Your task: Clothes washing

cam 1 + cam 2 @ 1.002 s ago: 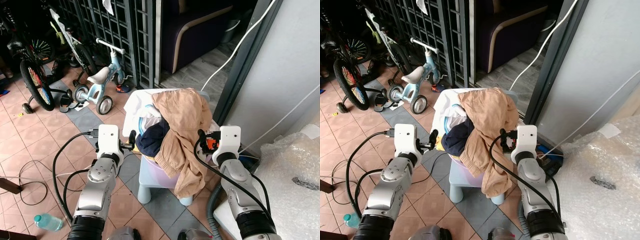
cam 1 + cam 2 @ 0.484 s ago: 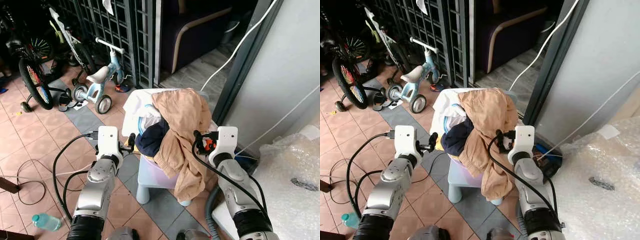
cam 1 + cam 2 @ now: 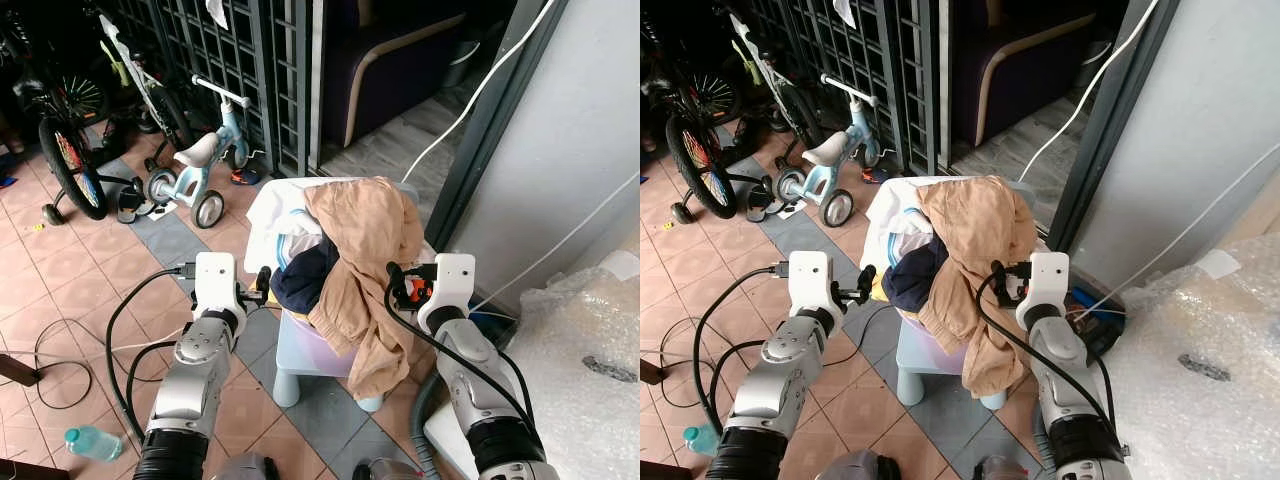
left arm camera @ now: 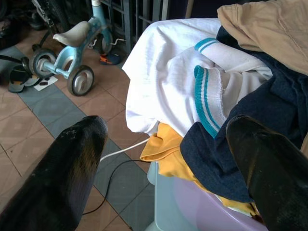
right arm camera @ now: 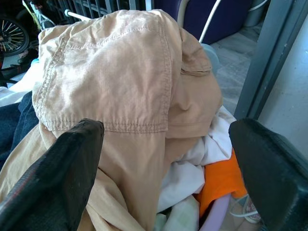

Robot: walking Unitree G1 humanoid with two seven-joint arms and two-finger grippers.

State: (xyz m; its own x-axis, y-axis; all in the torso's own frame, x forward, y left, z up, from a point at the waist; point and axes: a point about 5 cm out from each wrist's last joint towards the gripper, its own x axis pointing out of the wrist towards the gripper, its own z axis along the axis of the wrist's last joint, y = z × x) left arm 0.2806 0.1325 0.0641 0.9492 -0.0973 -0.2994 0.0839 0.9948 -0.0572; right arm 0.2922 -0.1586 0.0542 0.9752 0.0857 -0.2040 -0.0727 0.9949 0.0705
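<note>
One heap of laundry (image 3: 335,255) fills a lilac basket (image 3: 325,345) that sits on a pale blue stool (image 3: 300,365) on the tiled floor (image 3: 80,280). Tan trousers (image 3: 365,260) drape over the top and hang down the front; under them lie a white shirt (image 4: 168,82) with teal stripes, a navy piece (image 4: 245,125), a yellow one (image 4: 166,149) and an orange one (image 5: 219,180). I can read no writing on any of it.

My left gripper (image 4: 166,163) is spread wide just beside the heap's left side, holding nothing. My right gripper (image 5: 166,159) is spread wide at the right side, facing the trousers, empty.

Behind stand a blue trike (image 3: 195,165) and a bike (image 3: 65,150); a bottle (image 3: 95,443) lies on the floor.
</note>
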